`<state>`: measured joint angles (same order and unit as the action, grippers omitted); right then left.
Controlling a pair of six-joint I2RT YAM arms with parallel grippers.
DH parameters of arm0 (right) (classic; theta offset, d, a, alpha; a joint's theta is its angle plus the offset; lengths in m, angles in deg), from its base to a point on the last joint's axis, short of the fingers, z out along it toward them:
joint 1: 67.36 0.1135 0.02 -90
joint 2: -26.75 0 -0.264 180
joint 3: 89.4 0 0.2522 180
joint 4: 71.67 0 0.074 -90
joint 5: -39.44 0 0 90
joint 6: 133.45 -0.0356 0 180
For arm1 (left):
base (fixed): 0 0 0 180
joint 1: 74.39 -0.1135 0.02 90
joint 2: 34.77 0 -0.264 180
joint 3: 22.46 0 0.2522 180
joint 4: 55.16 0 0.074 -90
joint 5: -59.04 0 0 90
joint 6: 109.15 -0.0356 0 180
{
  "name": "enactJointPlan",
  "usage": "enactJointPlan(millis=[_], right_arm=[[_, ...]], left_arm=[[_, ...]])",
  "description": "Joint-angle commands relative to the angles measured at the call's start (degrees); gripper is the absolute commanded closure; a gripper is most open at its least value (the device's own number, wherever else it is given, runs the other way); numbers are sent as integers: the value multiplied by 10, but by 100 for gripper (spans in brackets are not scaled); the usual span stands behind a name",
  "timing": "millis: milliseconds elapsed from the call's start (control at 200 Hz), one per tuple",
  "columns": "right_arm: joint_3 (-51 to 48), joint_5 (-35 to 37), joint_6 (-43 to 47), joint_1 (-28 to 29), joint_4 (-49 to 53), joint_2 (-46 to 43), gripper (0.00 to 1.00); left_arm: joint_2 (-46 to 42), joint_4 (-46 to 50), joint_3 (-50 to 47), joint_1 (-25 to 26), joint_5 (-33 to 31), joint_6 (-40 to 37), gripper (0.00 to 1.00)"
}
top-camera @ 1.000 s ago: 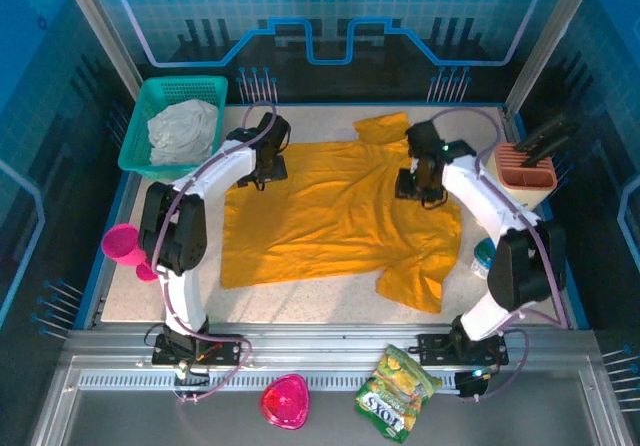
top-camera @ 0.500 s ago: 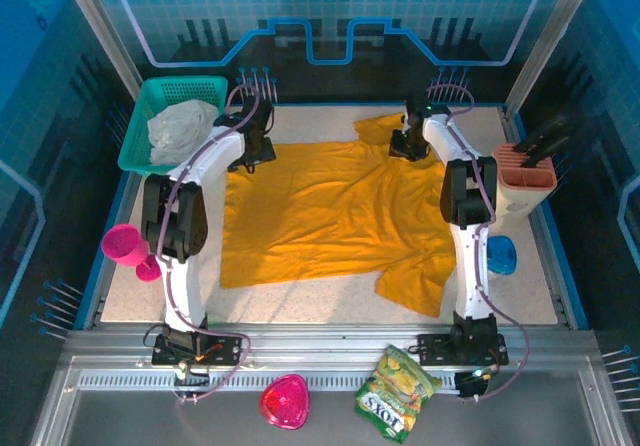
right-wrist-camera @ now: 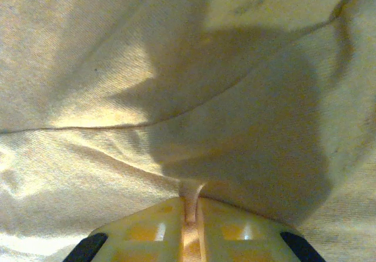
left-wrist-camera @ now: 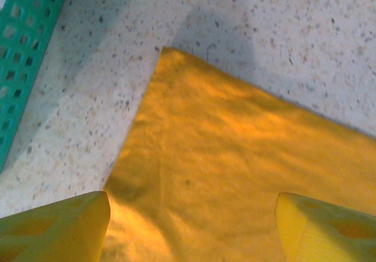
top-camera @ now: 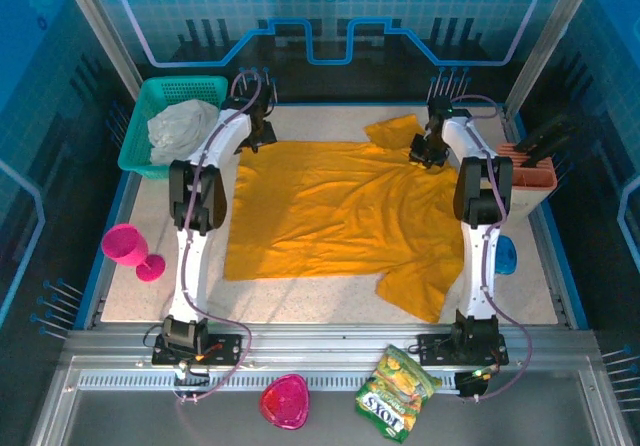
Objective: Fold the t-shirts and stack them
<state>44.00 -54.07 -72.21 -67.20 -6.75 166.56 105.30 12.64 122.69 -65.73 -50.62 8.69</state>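
Observation:
A mustard-orange t-shirt (top-camera: pixel 340 216) lies spread flat across the table, one sleeve (top-camera: pixel 395 128) rumpled at the far side and another folded over at the near right. My left gripper (top-camera: pixel 257 134) hovers over the shirt's far left corner (left-wrist-camera: pixel 170 62). It is open, with its yellow fingers (left-wrist-camera: pixel 56 227) wide apart above the cloth (left-wrist-camera: pixel 235 156). My right gripper (top-camera: pixel 424 152) is at the shirt's far right, beside the rumpled sleeve. In the right wrist view, that gripper (right-wrist-camera: pixel 191 227) is nearly shut around a ridge of the t-shirt (right-wrist-camera: pixel 176 97).
A green basket (top-camera: pixel 150 151) holding white cloth (top-camera: pixel 185 126) stands at the far left, its edge close to the left gripper (left-wrist-camera: pixel 23 50). A pink goblet (top-camera: pixel 130 246) lies at the left. A terracotta rack (top-camera: pixel 525 171) and a blue object (top-camera: pixel 503 254) are at the right.
Both arms reached toward the far edge of the shirt. The right gripper began closing on a fold of cloth near the far sleeve. The left stayed open and moved to the far left corner.

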Motion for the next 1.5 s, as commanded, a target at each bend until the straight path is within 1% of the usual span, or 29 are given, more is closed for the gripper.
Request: enactJointPlan(millis=[0, 60, 140, 300, 475, 585, 651, 751, 781, 901, 951, 1011, 1066, 1201, 1281, 1361, 1451, 1496], right_arm=[[-20, 1, -5, -5, 26, 1, 83], [-20, -4, -4, -5, 27, 2, 84], [-20, -7, -1, -4, 29, 1, 84], [-25, -9, 6, -3, 31, -2, 84], [-44, -15, 10, 0, 25, -12, 85], [-58, -20, 11, 2, 20, -18, 86], [-65, -24, 11, 3, 16, -22, 87], [-75, -31, 11, 6, 12, -29, 87], [-79, -32, 10, 7, 11, -31, 87], [-91, -37, 10, 10, 5, -42, 87], [-98, -40, 10, 10, 2, -47, 88], [-107, -42, 11, 10, 0, -56, 88], [-117, -41, 12, 10, -3, -62, 88], [-144, -39, 13, 9, -14, -93, 88], [-157, -42, 14, 7, -21, -102, 88], [-168, -45, 13, 7, -26, -109, 88], [-177, -51, 13, 5, -31, -118, 88], [-180, -54, 14, 6, -33, -122, 88]], left_arm=[[60, 69, 91, -19, 6, -12, 30], [90, 86, 134, -25, 16, -15, 35], [115, 98, 167, -30, 21, -19, 37], [130, 88, 168, -42, 33, -23, 40], [155, 77, 180, -51, 83, -27, 44], [181, 80, 198, -52, 100, -28, 44], [194, 95, 225, -54, 106, -25, 44], [197, 92, 225, -58, 119, -16, 44], [198, 93, 225, -60, 126, -13, 47], [204, 111, 222, -59, 146, -5, 67], [200, 122, 221, -53, 138, -9, 75], [192, 128, 206, -48, 150, -11, 86], [177, 126, 178, -40, 163, -14, 91], [107, 100, 61, -6, 147, -30, 93], [56, 67, -21, 8, 139, -27, 91], [19, 42, -75, 13, 133, -21, 90], [-6, 33, -105, 14, 115, -20, 100], [-21, 27, -122, 14, 105, -19, 100]])
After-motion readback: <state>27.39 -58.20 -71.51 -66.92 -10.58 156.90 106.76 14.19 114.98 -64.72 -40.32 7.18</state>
